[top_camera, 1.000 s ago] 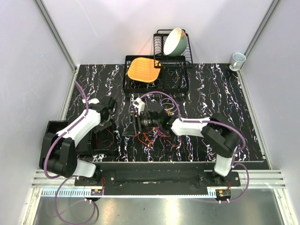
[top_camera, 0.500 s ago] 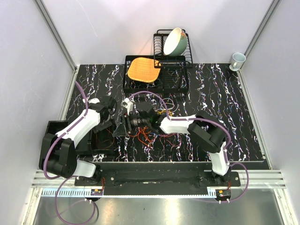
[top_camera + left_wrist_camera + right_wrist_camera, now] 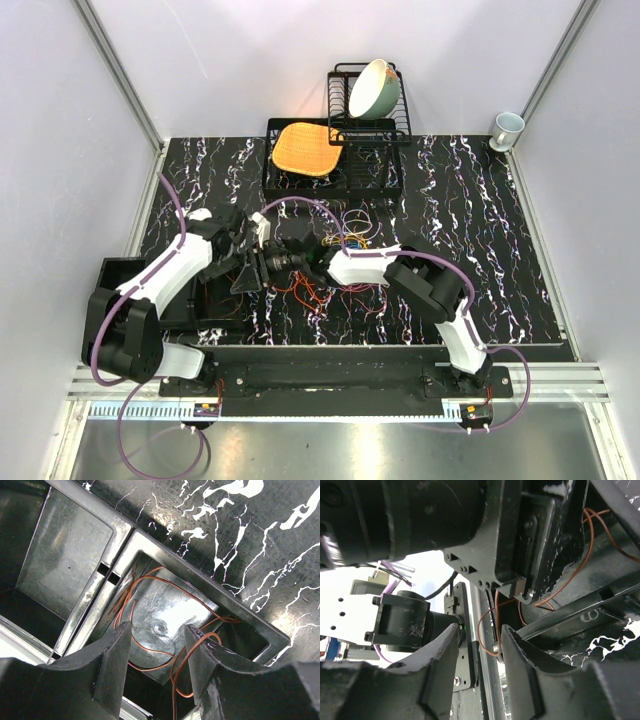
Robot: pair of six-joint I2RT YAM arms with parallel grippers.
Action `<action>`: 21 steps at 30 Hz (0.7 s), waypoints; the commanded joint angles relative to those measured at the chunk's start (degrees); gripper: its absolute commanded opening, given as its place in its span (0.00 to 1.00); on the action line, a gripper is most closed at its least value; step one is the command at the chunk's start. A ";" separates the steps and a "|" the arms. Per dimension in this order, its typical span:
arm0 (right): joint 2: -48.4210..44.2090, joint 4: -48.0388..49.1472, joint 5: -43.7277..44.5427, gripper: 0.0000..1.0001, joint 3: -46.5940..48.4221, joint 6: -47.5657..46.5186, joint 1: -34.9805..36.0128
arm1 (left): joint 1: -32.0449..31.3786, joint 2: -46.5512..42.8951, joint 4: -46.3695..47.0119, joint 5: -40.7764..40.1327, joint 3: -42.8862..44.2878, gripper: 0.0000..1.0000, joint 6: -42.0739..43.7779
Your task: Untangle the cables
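Left fingers [image 3: 112,670] apart, empty, over a tray [image 3: 210,587] compartment holding orange cables [image 3: 318,292]. Right fingers [image 3: 440,670] apart near the tray, an orange loop behind the gap.

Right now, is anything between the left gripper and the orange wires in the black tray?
Nothing visible does. The left gripper hangs open directly over the orange wires, which lie loose in the black tray.
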 commanded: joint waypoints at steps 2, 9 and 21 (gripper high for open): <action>1.42 2.79 -1.44 0.42 3.03 0.40 0.84 | 0.32 -2.06 -0.24 0.54 2.05 0.52 0.70; 1.95 3.23 -1.18 0.19 3.73 0.84 0.84 | 0.32 -2.50 -0.59 1.59 2.57 0.53 0.71; 0.98 5.42 -1.44 0.00 1.80 1.37 0.84 | 2.25 -10.32 -4.10 0.98 8.19 0.82 3.16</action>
